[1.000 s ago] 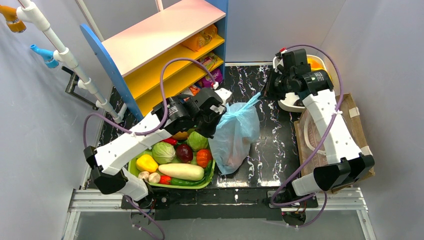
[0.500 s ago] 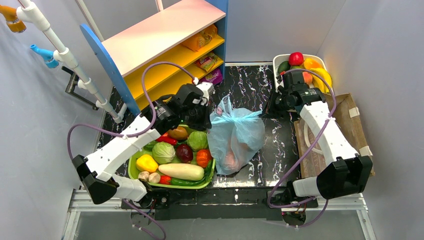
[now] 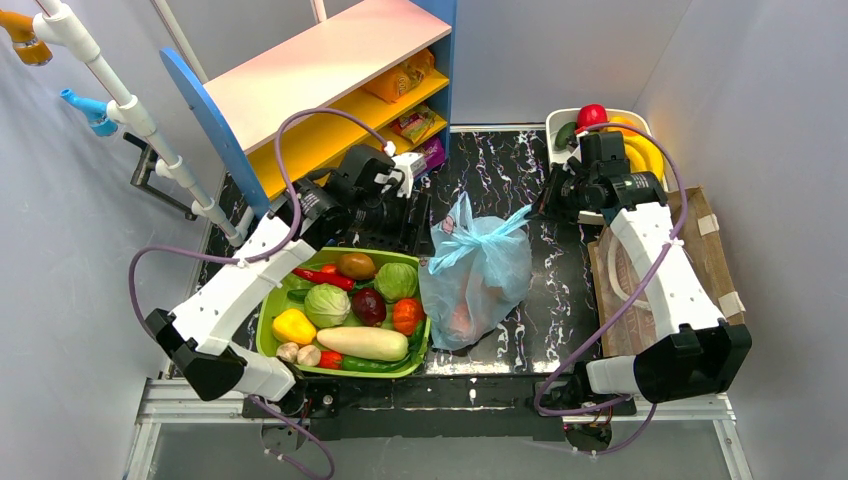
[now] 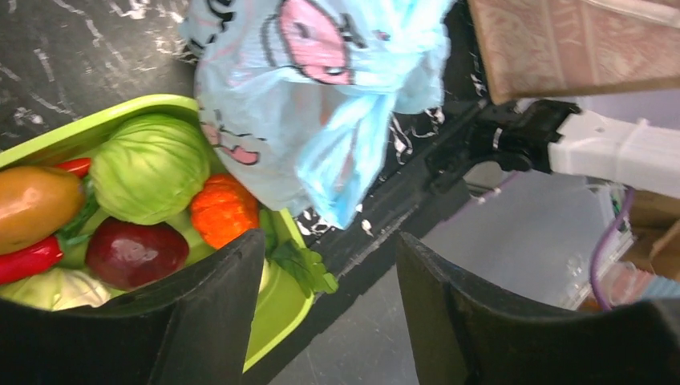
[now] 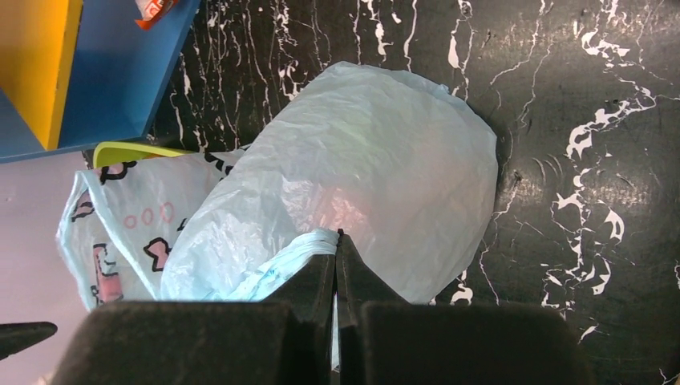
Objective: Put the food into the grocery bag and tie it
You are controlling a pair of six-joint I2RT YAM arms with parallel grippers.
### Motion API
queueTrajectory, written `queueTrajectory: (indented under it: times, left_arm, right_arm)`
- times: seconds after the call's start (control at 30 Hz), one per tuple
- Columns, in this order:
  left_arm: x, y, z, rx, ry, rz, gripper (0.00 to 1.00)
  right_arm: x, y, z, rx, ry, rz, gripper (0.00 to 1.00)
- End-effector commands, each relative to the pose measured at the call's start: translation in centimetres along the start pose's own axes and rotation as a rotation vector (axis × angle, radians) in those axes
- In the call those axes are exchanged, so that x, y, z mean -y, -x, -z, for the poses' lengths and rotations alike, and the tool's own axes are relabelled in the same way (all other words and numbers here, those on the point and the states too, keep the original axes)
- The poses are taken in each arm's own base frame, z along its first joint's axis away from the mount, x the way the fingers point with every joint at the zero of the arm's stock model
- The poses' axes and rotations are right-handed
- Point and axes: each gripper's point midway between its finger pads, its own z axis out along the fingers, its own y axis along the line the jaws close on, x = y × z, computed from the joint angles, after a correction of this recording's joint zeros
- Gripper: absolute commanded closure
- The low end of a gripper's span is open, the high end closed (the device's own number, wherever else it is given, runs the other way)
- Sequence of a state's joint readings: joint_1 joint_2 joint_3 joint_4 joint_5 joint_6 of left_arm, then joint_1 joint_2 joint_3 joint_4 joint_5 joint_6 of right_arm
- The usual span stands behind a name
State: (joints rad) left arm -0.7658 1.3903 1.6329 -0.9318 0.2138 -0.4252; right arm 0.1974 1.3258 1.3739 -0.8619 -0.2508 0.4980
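View from the left wrist, looking down past the left hand (image 4: 325, 245); its two dark fingers (image 4: 212, 313) stand apart with nothing between them. Above the gap hangs the grocery bag (image 4: 321, 96), thin light-blue plastic with pink and dark printed drawings, its lower end touching the rim of the green tray (image 4: 285, 297); the tray rests on the black marbled bench (image 4: 80, 48). In the tray: green cabbage (image 4: 148, 168); ribbed orange item (image 4: 223, 212) just beside it; dark red round item (image 4: 136, 253); brown item (image 4: 32, 204); red pepper (image 4: 28, 261); pale cabbage (image 4: 48, 290). Upper right: brown cardboard box (image 4: 561, 44); purple cable (image 4: 605, 253) below.
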Motion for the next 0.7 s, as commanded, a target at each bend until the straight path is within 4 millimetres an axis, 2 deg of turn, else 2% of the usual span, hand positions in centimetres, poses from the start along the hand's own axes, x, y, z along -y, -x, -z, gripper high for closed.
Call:
queueTrajectory:
  times: [0.0,0.07,0.17,0.33,0.47,0.57,0.67]
  left_arm:
    - [3.0,0.1,2.0,-0.042,-0.133,-0.053,0.40]
    - [3.6,0.5,2.0,-0.046,-0.119,-0.095,0.40]
    - [4.2,-0.6,0.8,-0.107,-0.051,-0.193,0.41]
    - [4.2,-2.0,-1.6,-0.181,0.111,-0.296,0.50]
    - [3.5,-1.5,-2.6,-0.134,0.205,-0.323,0.52]
    - [2.5,-1.0,-3.5,-0.092,0.300,-0.382,0.48]
    - [3.0,0.4,-3.9,-0.019,0.352,-0.448,0.49]
  right_arm:
    - [-1.9,1.3,1.9,0.052,0.057,0.017,0.99]
    - [-2.0,1.2,1.9,0.048,0.058,0.014,0.99]
    - [-2.1,1.3,1.8,0.041,0.063,0.008,0.99]
    - [-2.3,1.3,1.6,0.028,0.069,-0.001,0.99]
    - [-2.4,1.4,1.7,0.032,0.069,0.002,0.99]
    - [-2.5,1.3,1.5,0.023,0.077,0.003,0.99]
    - [-2.5,1.5,1.7,0.029,0.074,0.010,0.99]
